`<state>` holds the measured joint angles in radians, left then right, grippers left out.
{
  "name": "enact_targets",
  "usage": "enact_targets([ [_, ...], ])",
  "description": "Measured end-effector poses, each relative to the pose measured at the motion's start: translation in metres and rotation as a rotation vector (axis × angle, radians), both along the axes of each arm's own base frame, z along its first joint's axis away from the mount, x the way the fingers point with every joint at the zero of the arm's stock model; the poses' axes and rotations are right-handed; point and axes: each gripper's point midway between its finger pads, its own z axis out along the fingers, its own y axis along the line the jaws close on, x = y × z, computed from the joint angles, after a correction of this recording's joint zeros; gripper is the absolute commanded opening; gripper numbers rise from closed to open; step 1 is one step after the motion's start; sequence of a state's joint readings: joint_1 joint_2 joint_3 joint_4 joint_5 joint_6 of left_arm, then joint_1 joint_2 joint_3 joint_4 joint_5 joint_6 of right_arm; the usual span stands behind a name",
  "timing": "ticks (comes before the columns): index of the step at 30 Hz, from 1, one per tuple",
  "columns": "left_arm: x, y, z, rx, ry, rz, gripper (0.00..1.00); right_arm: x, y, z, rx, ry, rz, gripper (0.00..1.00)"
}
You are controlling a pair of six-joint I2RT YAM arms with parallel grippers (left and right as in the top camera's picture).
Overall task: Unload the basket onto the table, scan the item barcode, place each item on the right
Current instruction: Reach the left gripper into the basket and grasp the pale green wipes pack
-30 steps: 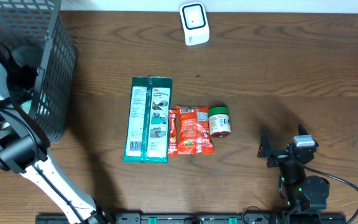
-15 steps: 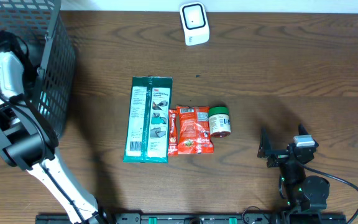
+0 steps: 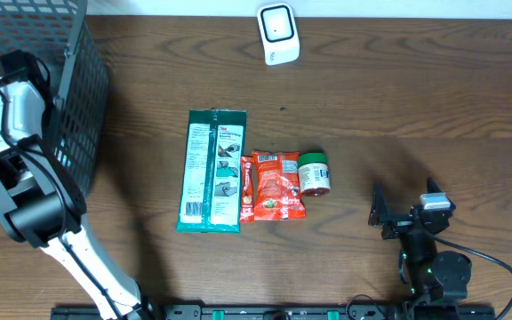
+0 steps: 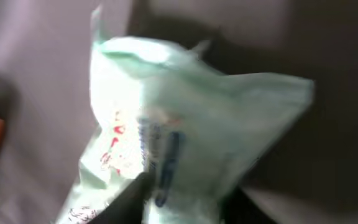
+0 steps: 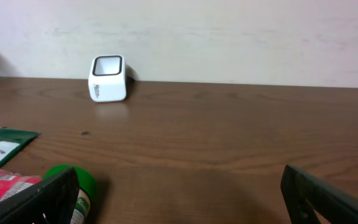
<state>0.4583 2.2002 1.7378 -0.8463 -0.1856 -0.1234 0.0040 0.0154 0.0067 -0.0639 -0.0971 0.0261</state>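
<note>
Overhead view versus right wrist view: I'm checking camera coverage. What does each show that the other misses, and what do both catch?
Only overhead: the grey mesh basket and the left arm over it. Only right wrist: more than a strip of the pale wall behind the table. Both: the white scanner, green-lidded jar, red packet, green packet and the open right gripper.

It has the look of a mock shop checkout: a dark wooden tabletop (image 3: 416, 107), a small white barcode scanner (image 3: 278, 34) at twelve o'clock, a grey plastic basket (image 3: 78, 98) at ten, and packaged groceries (image 3: 276, 185) in the middle.
</note>
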Motion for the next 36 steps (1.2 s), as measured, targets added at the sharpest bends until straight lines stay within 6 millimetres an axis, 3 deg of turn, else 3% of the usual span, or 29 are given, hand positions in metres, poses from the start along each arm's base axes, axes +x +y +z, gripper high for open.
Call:
enact_targets([
  [3, 0.000, 0.002, 0.003, 0.005, -0.010, 0.009, 0.07, 0.000, 0.000, 0.000, 0.000, 0.000, 0.000, 0.99],
  [9, -0.002, 0.003, 0.010, 0.009, -0.021, 0.014, 0.07, 0.000, 0.000, 0.000, 0.000, 0.000, 0.000, 0.99],
  [11, -0.006, 0.002, 0.025, 0.015, -0.046, 0.018, 0.07, 0.000, 0.000, 0.000, 0.000, 0.000, 0.000, 0.99],
  [15, 0.000, 0.006, 0.116, 0.104, -0.268, 0.047, 0.07, 0.000, 0.000, 0.000, 0.000, 0.000, 0.000, 0.99],
  [19, -0.012, -0.003, 0.236, 0.214, -0.563, 0.073, 0.07, 0.000, 0.000, 0.000, 0.000, 0.000, 0.000, 0.99],
  [20, -0.018, -0.008, 0.258, 0.226, -0.618, 0.074, 0.07, 0.000, 0.000, 0.000, 0.000, 0.000, 0.000, 0.99],
  [22, -0.031, -0.026, 0.305, 0.216, -0.755, 0.052, 0.07, 0.000, 0.000, 0.000, 0.000, 0.000, 0.000, 0.99],
  [25, -0.043, -0.065, 0.348, 0.120, -0.910, -0.044, 0.07, 0.000, 0.000, 0.000, 0.000, 0.000, 0.000, 0.99],
  [29, -0.052, -0.132, 0.367, -0.136, -1.002, -0.231, 0.07, 0.000, 0.000, 0.000, 0.000, 0.000, 0.000, 0.99],
  [31, -0.058, -0.164, 0.360, -0.274, -0.975, -0.293, 0.08, 0.000, 0.000, 0.000, 0.000, 0.000, 0.000, 0.99],
  [33, -0.060, -0.176, 0.352, -0.331, -0.944, -0.310, 0.09, 0.000, 0.000, 0.000, 0.000, 0.000, 0.000, 0.99],
  [34, -0.059, -0.176, 0.348, -0.337, -0.928, -0.306, 0.17, 0.000, 0.000, 0.000, 0.000, 0.000, 0.000, 0.99],
  [36, -0.056, -0.168, 0.342, -0.307, -0.907, -0.279, 0.50, 0.000, 0.000, 0.000, 0.000, 0.000, 0.000, 0.99],
])
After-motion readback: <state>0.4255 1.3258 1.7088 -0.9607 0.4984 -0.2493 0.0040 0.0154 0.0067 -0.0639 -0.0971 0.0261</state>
